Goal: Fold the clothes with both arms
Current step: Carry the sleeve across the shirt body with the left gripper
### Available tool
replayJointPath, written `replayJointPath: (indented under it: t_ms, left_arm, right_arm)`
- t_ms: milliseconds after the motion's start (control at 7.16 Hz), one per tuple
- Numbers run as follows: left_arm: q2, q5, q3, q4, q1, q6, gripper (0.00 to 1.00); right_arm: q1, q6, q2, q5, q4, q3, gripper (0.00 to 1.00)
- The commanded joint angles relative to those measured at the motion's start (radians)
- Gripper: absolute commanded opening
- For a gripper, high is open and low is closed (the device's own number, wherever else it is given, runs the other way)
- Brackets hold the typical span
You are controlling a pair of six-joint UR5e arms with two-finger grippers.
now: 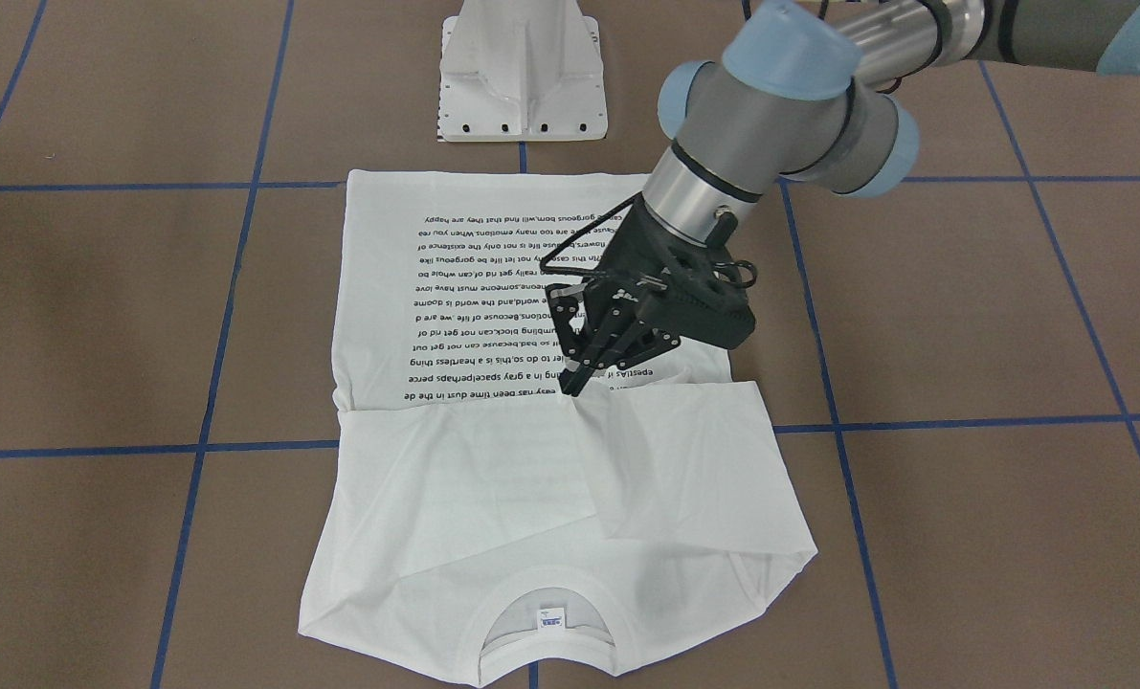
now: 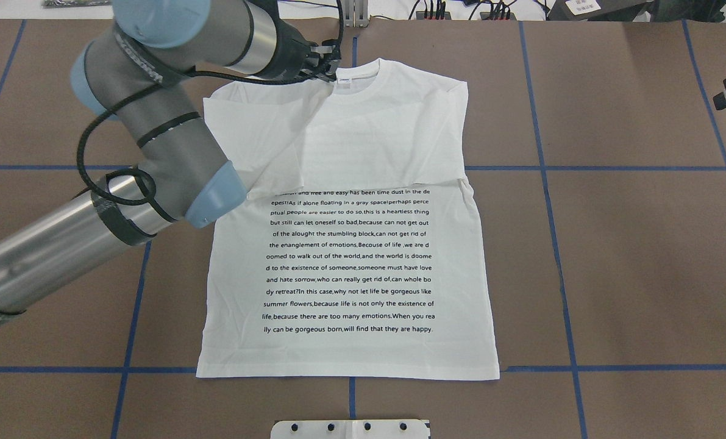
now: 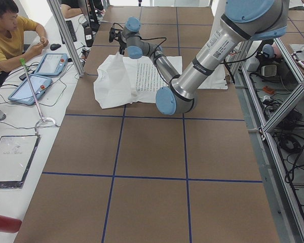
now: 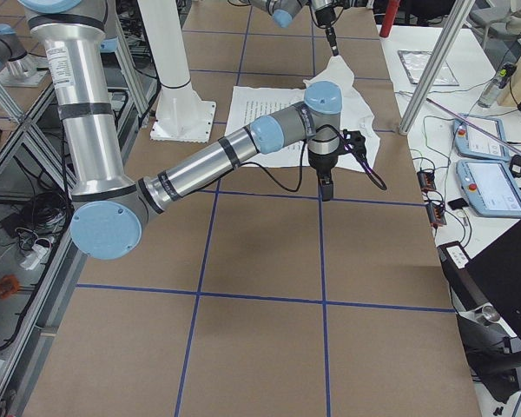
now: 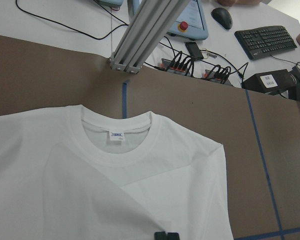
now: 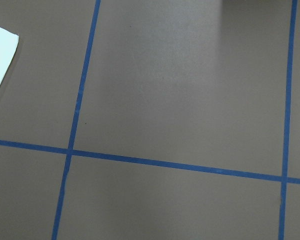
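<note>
The white T-shirt (image 1: pixel 455 498) lies flat on the brown table, black text side up (image 2: pixel 350 268), with its neck label (image 1: pixel 551 620) at the collar on the far side from the robot. My left gripper (image 1: pixel 570 388) is shut on the end of one sleeve and holds it raised over the chest, so the cloth rises to a peak (image 4: pixel 334 61). In the left wrist view the collar (image 5: pixel 115 150) lies ahead of the shut fingertips (image 5: pixel 165 235). My right gripper (image 4: pixel 327 189) points down over bare table beside the shirt; I cannot tell whether it is open or shut.
The white rigid pedestal (image 1: pixel 524 77) stands at the robot's side of the shirt hem. Blue tape lines (image 6: pixel 75 150) cross the table. An aluminium post (image 5: pixel 145 35), cables and a keyboard lie beyond the collar edge. An operator (image 3: pixel 10 35) sits by tablets.
</note>
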Motion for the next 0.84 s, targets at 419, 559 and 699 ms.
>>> replayJointPath:
  t_ms: [419,559,699]
  left_arm:
    - [-0.040,0.226,0.103,-0.071,0.299,-0.003,0.00]
    - [-0.038,0.232,0.142,-0.138,0.311,-0.002,0.99]
    - [-0.038,0.250,0.137,-0.144,0.310,0.003,1.00]
  right_arm:
    - [0.000,0.000,-0.007,-0.003,0.000,0.000,1.00]
    - [0.000,0.000,-0.009,-0.003,0.000,-0.001,1.00]
    - [0.000,0.002,-0.004,-0.001,0.000,0.000,1.00]
